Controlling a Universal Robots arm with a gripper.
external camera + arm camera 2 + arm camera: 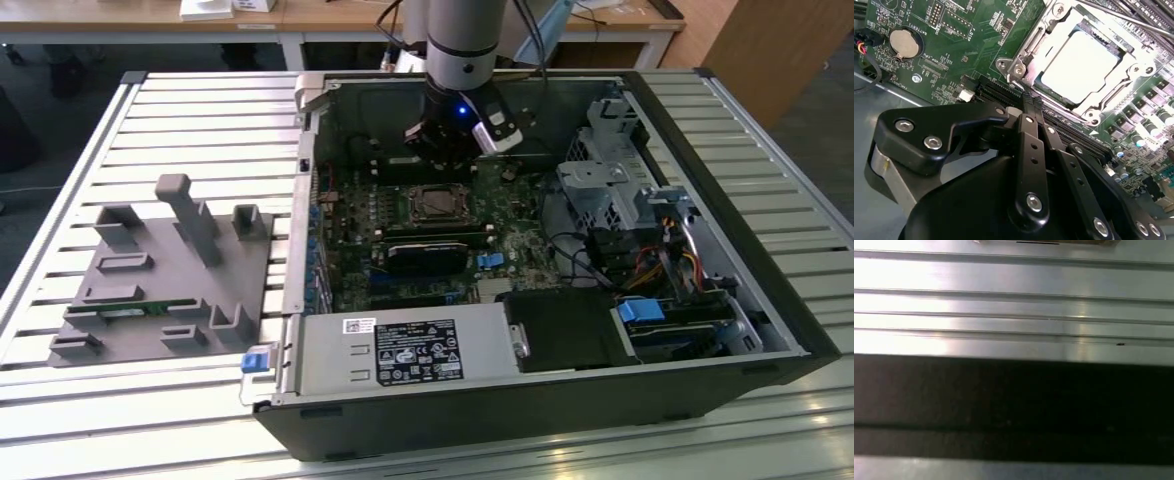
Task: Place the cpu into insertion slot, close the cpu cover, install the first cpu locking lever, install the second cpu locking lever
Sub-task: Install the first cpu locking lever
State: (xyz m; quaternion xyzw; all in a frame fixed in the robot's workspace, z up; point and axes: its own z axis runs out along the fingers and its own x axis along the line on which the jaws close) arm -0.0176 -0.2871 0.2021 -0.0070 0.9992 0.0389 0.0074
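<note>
The cpu (pixel 1079 67) lies flat in the insertion slot (pixel 411 205) on the green board, its pale silver face up. The cpu cover (pixel 1029 47) is a silvery metal frame lying down around the chip's edges. A thin metal lever rod (pixel 1124 19) runs along the socket's far side. My gripper (pixel 1032 100) hangs just beside the socket with its black fingers (pixel 1026 125) pressed together and nothing between them. In the exterior view the gripper (pixel 445 160) hovers over the board just behind the socket, inside the open computer case.
A coin battery (pixel 905 42) and a long black slot (pixel 999 92) lie near the fingers. A black card (pixel 427 252), a power supply (pixel 400 350) and a drive cage (pixel 607 190) crowd the case. A grey fixture (pixel 160 270) stands on the ribbed metal table (pixel 1014 310).
</note>
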